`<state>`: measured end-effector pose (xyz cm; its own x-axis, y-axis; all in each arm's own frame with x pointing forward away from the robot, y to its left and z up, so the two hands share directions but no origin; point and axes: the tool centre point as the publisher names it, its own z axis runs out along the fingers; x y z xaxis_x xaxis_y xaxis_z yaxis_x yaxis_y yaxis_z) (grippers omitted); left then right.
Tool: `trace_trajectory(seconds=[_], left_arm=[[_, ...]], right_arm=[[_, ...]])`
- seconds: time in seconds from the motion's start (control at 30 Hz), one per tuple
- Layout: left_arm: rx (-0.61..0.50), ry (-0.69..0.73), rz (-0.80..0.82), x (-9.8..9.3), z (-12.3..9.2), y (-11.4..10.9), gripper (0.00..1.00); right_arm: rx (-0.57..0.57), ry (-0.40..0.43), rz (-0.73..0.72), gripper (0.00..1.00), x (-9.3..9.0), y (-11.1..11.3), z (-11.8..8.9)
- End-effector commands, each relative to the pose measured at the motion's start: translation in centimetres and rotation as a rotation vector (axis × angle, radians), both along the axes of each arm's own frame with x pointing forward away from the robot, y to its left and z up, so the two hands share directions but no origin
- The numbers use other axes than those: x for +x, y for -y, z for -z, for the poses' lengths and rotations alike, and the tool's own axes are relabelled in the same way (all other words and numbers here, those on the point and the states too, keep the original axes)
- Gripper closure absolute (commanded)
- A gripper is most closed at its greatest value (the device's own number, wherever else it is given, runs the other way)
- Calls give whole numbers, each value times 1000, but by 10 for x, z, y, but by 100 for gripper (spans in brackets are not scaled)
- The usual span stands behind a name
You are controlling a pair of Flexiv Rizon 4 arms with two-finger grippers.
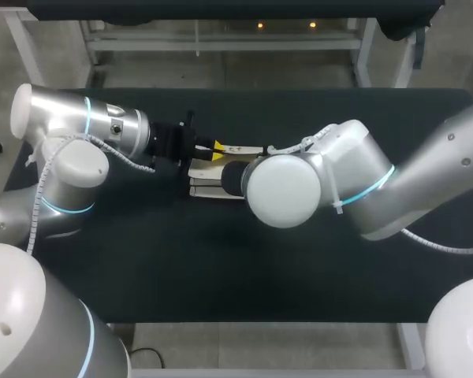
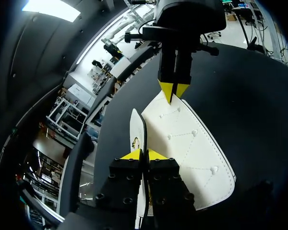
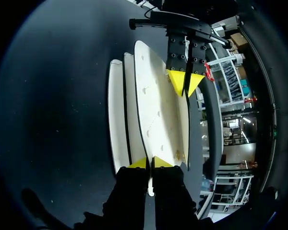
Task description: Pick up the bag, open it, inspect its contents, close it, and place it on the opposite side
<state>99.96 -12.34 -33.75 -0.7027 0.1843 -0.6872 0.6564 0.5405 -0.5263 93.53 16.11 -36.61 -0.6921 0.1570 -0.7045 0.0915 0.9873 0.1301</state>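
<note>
L jaws & R jaws each clamp tight on opposite ends of the bag (image 2: 187, 148) flap. Prob light, semi-stiff, smooth; I'd grip flap edges, not panel.

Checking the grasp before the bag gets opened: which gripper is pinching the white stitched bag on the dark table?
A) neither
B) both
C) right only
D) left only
B: the left gripper and the right gripper each have yellow tips shut on opposite edges of the white stitched bag.
</note>
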Motion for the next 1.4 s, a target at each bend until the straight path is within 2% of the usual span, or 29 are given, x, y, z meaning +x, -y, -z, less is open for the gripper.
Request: trace_trajectory(seconds=[0.03, 0.47, 0.7, 0.77, 0.87, 0.97, 1.0, 1.03, 1.1, 1.33, 1.4], left_arm=[[7, -11, 7, -2, 3, 0, 100], [33, -66, 23, -15, 18, 3, 100], [29, -67, 9, -12, 19, 1, 100], [27, -57, 3, -11, 16, 0, 80], [28, -42, -6, -9, 11, -2, 73], [33, -33, -11, -7, 8, -2, 72], [34, -31, -13, -6, 7, -2, 73], [38, -25, -20, -5, 7, -3, 79], [41, -24, -22, -3, 6, -3, 100], [72, -24, -38, 4, 11, -3, 100], [77, -28, -38, 4, 13, -2, 93]], right_arm=[[1, 3, 0, 100, 0, 0, 1], [1, 3, 0, 100, 0, 0, 1], [1, 3, 0, 100, 0, 0, 1], [1, 3, 0, 100, 0, 0, 1], [1, 3, 0, 100, 0, 0, 1], [1, 3, 0, 100, 0, 0, 1], [1, 3, 0, 100, 0, 0, 1], [1, 3, 0, 100, 0, 0, 1], [1, 3, 0, 100, 0, 0, 1], [1, 3, 0, 100, 0, 0, 1], [1, 3, 0, 100, 0, 0, 1]])
